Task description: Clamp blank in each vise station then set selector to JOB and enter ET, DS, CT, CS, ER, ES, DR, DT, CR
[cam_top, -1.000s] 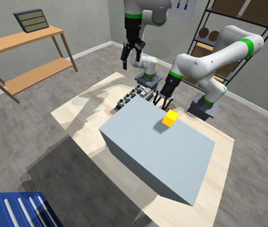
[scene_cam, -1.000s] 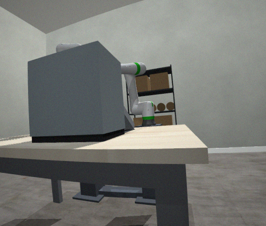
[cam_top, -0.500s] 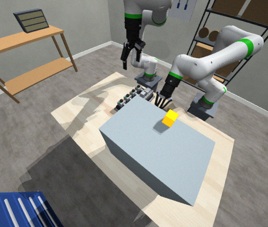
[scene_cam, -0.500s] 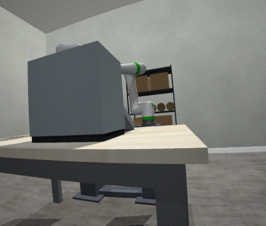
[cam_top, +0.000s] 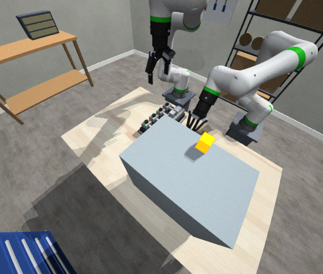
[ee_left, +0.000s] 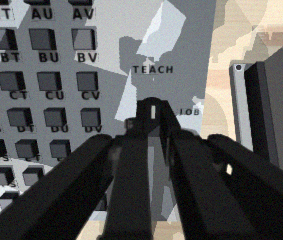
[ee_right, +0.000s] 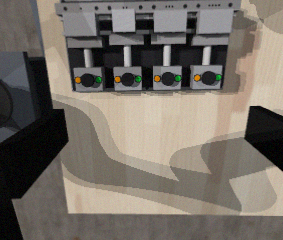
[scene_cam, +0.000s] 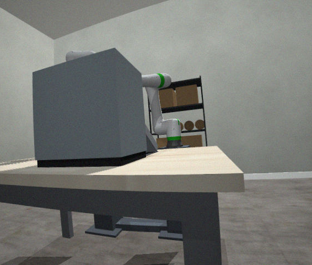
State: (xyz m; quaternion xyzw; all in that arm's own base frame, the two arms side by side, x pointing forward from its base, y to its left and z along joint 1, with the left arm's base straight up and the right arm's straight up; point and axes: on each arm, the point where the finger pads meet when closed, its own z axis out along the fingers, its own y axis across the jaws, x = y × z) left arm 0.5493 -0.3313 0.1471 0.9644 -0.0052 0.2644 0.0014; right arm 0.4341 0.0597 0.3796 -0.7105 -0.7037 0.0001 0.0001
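Note:
My left gripper (cam_top: 193, 128) (ee_left: 151, 114) is closed around the selector knob (ee_left: 153, 111), whose white mark points up at TEACH; JOB is printed to its lower right. The fingers hide part of the knob and some lower keys. The dark keys (ee_left: 49, 80) stand left of it; none is clearly lit. My right gripper (cam_top: 158, 77) (ee_right: 155, 124) is open and empty, high above the table near the vise stations. The four stations (ee_right: 167, 77) (cam_top: 153, 117) each show a black valve knob between orange and green dots. Pale blocks (ee_right: 170, 21) sit behind the moving jaws. The amber lamp (cam_top: 205, 142) glows bright.
The big grey cabinet (cam_top: 167, 165) (scene_cam: 87, 114) stands on the wooden table (cam_top: 111, 156) (scene_cam: 184, 164) and hides the key panel from the top and exterior views. The vise bank stands right of the key panel in the left wrist view. A shelf rack stands behind the arms.

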